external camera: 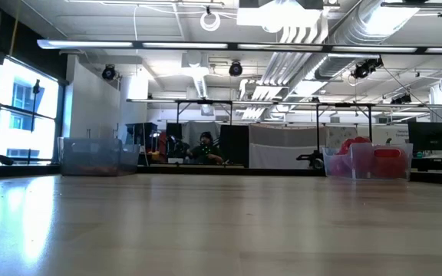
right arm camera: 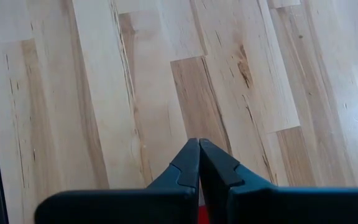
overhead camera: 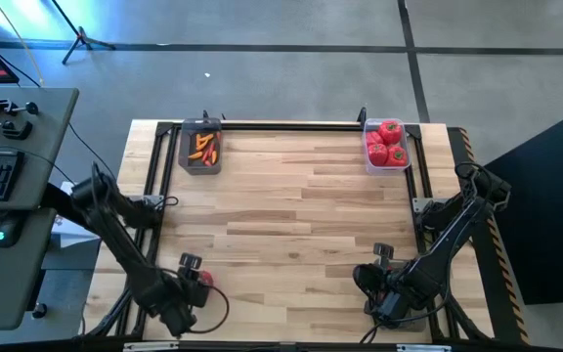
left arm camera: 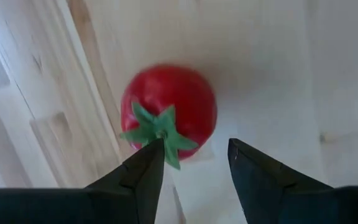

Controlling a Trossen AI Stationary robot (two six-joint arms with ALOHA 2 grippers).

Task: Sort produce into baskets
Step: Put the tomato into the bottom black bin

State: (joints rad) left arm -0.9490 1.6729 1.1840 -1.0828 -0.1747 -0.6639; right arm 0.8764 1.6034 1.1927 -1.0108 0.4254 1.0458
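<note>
Left pincer (left arm camera: 194,158) is hanging over a red tomato (left arm camera: 168,112) at the near left corner of the worktop (overhead camera: 291,215). Its fingers are standing well apart, holding nothing; one fingertip is overlapping the green top, and whether it is touching cannot be told.

Risk, as judged: the tomato is sitting off-centre, toward one finger rather than between the two. A closing from this position is likely to catch only its edge, and the smooth round skin is apt to squirt sideways and roll. The worktop's near edge is close in the high view, so a roll could carry the piece off the surface.

Right pincer (right arm camera: 199,163) is parked over the near right of the worktop, fingers pressed fully together, empty.

Condition of the piece: glossy, round, uniformly red, with a star-shaped green calyx facing the wrist camera. Matching tomatoes are already filling the basket (overhead camera: 387,145) at the far right; the carrot basket (overhead camera: 201,149) is sitting at the far left.
</note>
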